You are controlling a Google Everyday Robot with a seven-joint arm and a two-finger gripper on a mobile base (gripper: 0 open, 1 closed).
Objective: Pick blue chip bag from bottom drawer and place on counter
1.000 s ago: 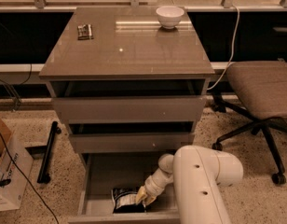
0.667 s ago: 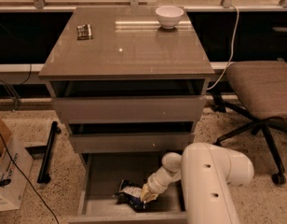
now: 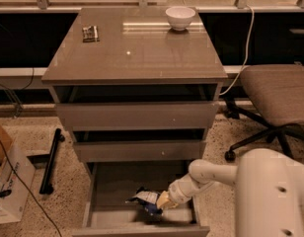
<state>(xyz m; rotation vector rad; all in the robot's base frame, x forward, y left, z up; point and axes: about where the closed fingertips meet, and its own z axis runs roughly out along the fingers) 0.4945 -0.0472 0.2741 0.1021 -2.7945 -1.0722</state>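
The bottom drawer (image 3: 112, 181) of the grey cabinet is pulled open. The blue chip bag (image 3: 143, 198), crumpled with dark blue and white patches, sits at its front middle, slightly raised. My white arm reaches in from the lower right. My gripper (image 3: 159, 204) is at the bag's right end and shut on it, with its tips partly hidden by the foil. The glossy grey-brown counter (image 3: 137, 48) tops the cabinet, well above the gripper.
A white bowl (image 3: 180, 17) stands at the counter's back right and a small dark flat packet (image 3: 91, 33) at its back left. The two upper drawers are slightly open. An office chair (image 3: 280, 93) stands at the right, a cardboard box (image 3: 9, 181) and a black bar (image 3: 50, 162) on the left floor.
My arm has swung to the right, and the gripper has moved right and up inside the drawer. The blue chip bag has moved with it.
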